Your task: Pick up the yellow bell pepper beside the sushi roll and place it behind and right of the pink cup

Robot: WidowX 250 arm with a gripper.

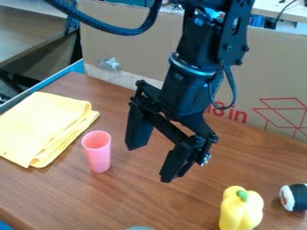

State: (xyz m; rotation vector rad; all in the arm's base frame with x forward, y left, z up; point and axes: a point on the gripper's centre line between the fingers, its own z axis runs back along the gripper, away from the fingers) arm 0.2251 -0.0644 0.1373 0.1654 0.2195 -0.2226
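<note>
The black gripper point(151, 159) hangs over the middle of the wooden table, open, with nothing between its two fingers. To its left a pink cup point(98, 152) stands upright, apart from the fingers. A folded yellow cloth point(42, 126) lies farther left. At the lower right is a yellow toy pepper point(240, 210) with a green stem, and beside it, at the right edge, a black and white sushi toy point(294, 197).
A cardboard sheet point(264, 76) stands along the table's back edge, behind the arm. A blue rim point(51, 81) borders the table at the left. Part of a pale round object point(139, 228) shows at the bottom edge.
</note>
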